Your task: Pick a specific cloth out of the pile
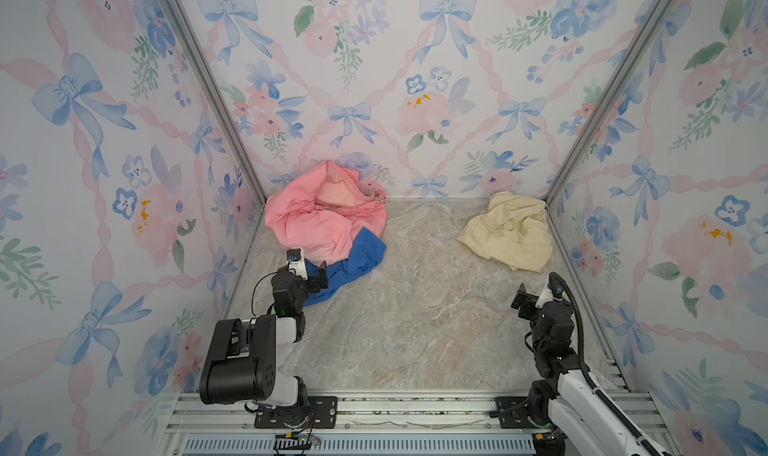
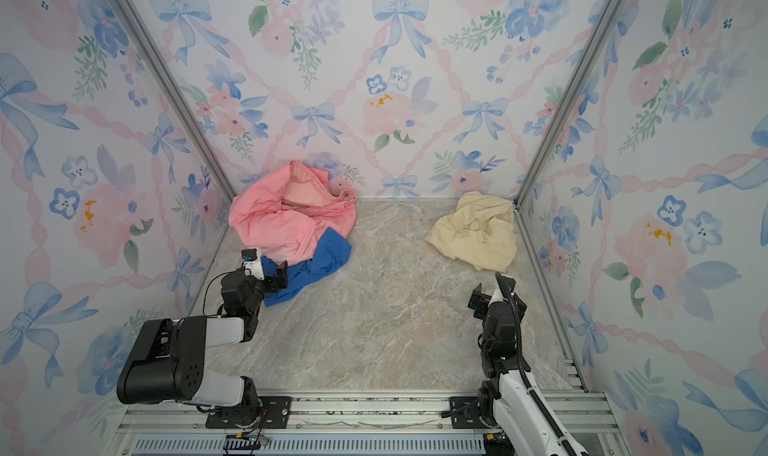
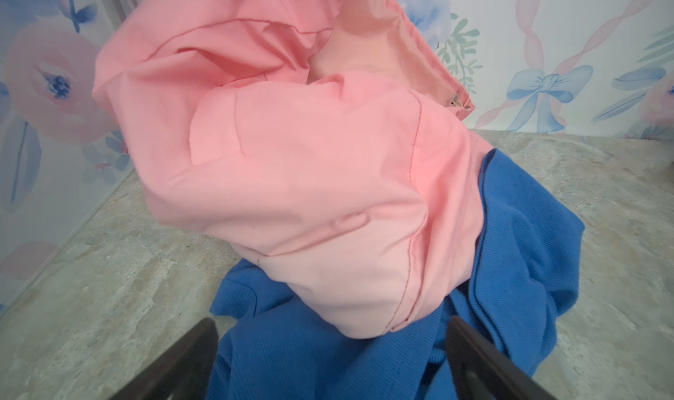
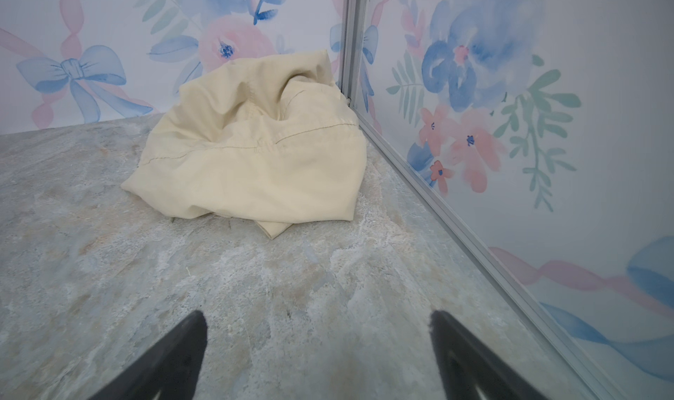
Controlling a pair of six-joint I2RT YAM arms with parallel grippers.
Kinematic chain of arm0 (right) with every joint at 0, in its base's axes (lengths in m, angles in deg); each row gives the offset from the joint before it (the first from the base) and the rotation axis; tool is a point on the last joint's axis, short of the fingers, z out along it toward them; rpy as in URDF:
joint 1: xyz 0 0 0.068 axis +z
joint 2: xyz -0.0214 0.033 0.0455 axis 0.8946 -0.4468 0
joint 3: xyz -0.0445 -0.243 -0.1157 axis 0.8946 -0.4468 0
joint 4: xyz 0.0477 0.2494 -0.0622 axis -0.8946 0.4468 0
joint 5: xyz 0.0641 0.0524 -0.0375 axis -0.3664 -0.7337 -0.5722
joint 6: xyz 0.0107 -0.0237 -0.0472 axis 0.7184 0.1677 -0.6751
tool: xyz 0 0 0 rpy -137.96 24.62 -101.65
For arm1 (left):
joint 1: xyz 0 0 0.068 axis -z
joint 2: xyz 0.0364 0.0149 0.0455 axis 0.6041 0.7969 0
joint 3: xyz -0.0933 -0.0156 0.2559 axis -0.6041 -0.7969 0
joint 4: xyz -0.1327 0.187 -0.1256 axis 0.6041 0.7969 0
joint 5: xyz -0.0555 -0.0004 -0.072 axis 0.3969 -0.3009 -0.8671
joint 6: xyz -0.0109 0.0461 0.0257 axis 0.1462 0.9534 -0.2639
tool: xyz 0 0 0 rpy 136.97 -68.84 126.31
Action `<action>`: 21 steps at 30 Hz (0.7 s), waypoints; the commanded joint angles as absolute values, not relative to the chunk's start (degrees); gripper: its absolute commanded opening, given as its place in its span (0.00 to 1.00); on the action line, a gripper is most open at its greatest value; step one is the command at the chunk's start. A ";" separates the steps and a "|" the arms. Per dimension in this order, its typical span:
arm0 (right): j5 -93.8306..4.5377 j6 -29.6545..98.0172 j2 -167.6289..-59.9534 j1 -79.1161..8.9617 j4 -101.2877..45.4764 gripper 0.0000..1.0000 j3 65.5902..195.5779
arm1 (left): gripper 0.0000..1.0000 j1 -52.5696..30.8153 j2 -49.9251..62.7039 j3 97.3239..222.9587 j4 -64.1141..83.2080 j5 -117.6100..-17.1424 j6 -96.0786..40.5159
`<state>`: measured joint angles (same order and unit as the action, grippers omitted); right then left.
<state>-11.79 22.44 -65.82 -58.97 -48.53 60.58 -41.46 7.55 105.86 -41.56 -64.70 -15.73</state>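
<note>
Evidently soft, light and limp, the pale cream-yellow fabric garment (image 1: 509,231) lies right of centre in both top views, well apart from the salmon-pink and royal blue pile (image 1: 324,225). The left end effector (image 3: 330,325) and right end effector (image 4: 317,321) stand spread, holding nothing; a raised fold by its seam looks the surest pinch

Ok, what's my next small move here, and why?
Probably just reach the right gripper forward to pinch the cream-yellow cloth. The cloth already lies alone in the far right corner, well apart from the pile, and this gripper and the left gripper both stand open, holding nothing.
</note>
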 commanded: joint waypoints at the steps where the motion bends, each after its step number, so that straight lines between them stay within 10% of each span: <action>1: -11.74 21.25 -67.17 -58.28 -54.26 0.97 59.56 | 0.98 -38.75 8.09 103.20 -47.19 -62.06 -13.19; 6: -14.19 18.44 -80.54 -56.76 -67.34 0.97 61.18 | 0.98 -28.52 15.63 95.34 -71.35 -40.07 -8.06; 18: -22.35 14.09 -117.48 -57.12 -100.38 0.97 67.69 | 0.98 -29.21 15.42 98.65 -64.95 -36.61 -10.27; 21: -21.87 13.65 -114.05 -56.60 -84.76 0.97 72.72 | 0.98 -29.22 15.39 98.54 -64.90 -36.64 -10.30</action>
<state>-20.97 15.09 -115.72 -57.26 -87.74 68.21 -28.98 15.66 98.05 -65.39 -38.41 -9.90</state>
